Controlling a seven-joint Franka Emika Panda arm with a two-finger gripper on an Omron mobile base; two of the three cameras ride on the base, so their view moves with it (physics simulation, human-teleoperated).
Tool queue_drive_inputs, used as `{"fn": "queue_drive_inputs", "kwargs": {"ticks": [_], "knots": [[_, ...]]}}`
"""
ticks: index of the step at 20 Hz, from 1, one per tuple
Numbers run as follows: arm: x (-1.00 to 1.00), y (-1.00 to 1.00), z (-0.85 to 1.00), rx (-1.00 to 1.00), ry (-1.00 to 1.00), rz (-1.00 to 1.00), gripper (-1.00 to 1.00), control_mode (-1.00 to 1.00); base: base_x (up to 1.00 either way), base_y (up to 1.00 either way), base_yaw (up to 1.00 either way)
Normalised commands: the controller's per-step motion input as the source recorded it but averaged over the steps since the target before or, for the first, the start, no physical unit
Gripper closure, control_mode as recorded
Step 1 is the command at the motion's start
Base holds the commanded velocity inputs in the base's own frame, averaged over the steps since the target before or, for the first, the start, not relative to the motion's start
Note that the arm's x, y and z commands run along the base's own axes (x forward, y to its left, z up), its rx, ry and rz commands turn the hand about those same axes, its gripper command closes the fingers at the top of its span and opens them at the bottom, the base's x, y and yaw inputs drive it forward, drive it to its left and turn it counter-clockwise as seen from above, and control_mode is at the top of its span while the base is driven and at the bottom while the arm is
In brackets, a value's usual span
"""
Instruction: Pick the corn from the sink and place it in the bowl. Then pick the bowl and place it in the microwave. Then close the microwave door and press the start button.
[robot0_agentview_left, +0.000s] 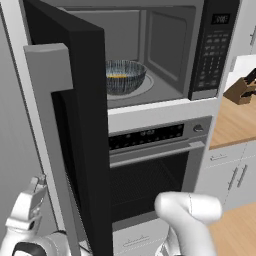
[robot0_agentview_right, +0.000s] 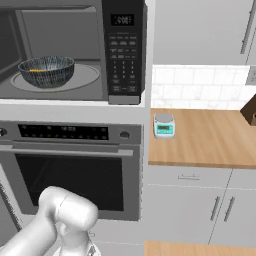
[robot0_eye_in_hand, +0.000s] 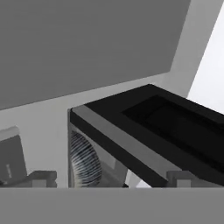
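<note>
The microwave (robot0_agentview_left: 165, 45) (robot0_agentview_right: 75, 50) stands open, its grey interior lit. Inside rests the dark streaked bowl (robot0_agentview_left: 124, 76) (robot0_agentview_right: 46, 71) (robot0_eye_in_hand: 84, 162), and a sliver of yellow corn (robot0_agentview_left: 120, 76) (robot0_agentview_right: 36, 70) shows in it. The black microwave door (robot0_agentview_left: 85, 125) (robot0_eye_in_hand: 153, 131) is swung out to the left, edge toward me. My gripper (robot0_agentview_left: 36, 187) (robot0_eye_in_hand: 111, 178) hangs low at the left, behind the door's outer side. Its grey fingertips (robot0_eye_in_hand: 41, 177) stand wide apart with nothing held; it is open. The keypad strip (robot0_agentview_left: 212, 50) (robot0_agentview_right: 122, 50) sits on the microwave's right.
Below the microwave is the handled oven (robot0_agentview_left: 150, 165) (robot0_agentview_right: 70, 170). A wooden counter (robot0_agentview_right: 210, 135) to the right carries a small scale (robot0_agentview_right: 163, 126) and a knife block (robot0_agentview_left: 242, 87). My white elbow (robot0_agentview_left: 187, 207) (robot0_agentview_right: 67, 210) sits low in front of the oven.
</note>
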Motion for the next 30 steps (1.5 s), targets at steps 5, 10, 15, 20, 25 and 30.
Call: {"fn": "queue_drive_inputs", "kwargs": {"ticks": [5, 10, 15, 20, 25, 30], "knots": [[-0.42, 0.01, 0.84, 0.12, 0.00, -0.03, -1.00, -1.00, 0.00, 0.00, 0.00], [-0.47, -0.20, 0.62, 0.15, 0.00, -0.03, -1.00, -1.00, 0.00, 0.00, 0.00], [-0.31, -0.62, 0.32, 0.15, 0.00, -0.01, -1.00, -1.00, 0.00, 0.00, 0.00], [-0.16, -0.75, 0.38, 0.13, 0.00, 0.00, -1.00, -1.00, 0.00, 0.00, 0.00], [-0.01, -0.86, 0.51, 0.12, 0.03, 0.00, -1.00, -1.00, 0.00, 0.00, 0.00], [0.00, -0.85, 0.50, 0.13, 0.05, 0.01, -1.00, -1.00, 0.00, 0.00, 0.00]]}}
